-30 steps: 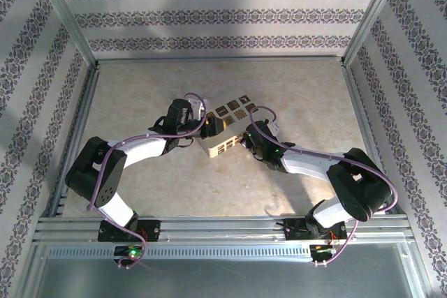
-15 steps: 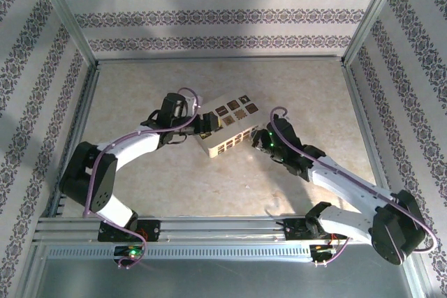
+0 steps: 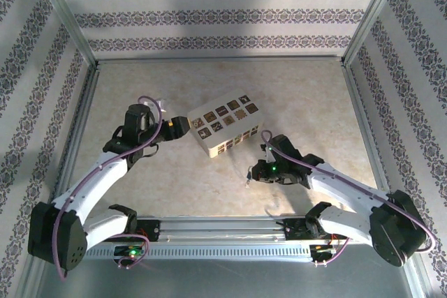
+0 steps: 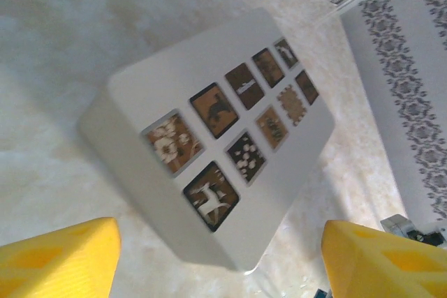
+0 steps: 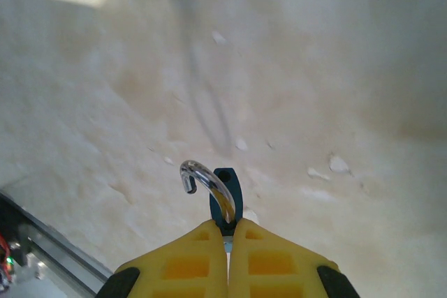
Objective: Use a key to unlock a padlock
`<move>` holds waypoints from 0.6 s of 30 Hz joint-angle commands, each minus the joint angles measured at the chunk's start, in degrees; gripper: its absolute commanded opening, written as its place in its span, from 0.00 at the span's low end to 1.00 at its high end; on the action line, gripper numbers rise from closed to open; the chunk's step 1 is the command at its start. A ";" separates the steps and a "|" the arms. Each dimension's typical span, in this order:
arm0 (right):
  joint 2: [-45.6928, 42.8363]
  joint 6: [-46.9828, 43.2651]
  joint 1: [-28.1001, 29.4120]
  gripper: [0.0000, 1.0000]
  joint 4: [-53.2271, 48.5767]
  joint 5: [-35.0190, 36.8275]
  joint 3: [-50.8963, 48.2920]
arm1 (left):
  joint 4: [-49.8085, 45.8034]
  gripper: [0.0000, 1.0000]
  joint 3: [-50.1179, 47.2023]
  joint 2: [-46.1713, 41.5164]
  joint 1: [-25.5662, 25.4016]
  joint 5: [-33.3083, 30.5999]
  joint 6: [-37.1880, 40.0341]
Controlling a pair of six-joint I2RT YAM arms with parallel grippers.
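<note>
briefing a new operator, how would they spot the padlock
Start at the cream box with dark patterned squares, then come nearer to the right gripper. Pinched in its yellow fingers is the padlock: tiny blue body, curved silver shackle.

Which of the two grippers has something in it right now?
The right gripper: it is pinched shut on the blue padlock, whose shackle hangs open. The left gripper is spread wide, empty, facing the cream box.

Left gripper [image 3: 179,126] left of box [image 3: 225,128], padlock [image 5: 225,202] in right gripper [image 5: 228,231]
</note>
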 commanded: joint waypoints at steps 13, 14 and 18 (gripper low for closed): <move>-9.67 -7.07 -7.67 0.44 -12.64 5.54 6.62 | -11.71 0.88 0.76 -10.25 5.10 -10.48 4.59; -11.04 -8.30 -8.90 0.46 -13.33 6.44 7.48 | -11.84 0.90 0.88 -10.99 5.54 -11.87 4.86; -15.23 -13.81 -14.60 0.48 -14.34 10.57 10.68 | -11.13 1.00 0.59 -14.19 6.74 -21.13 6.62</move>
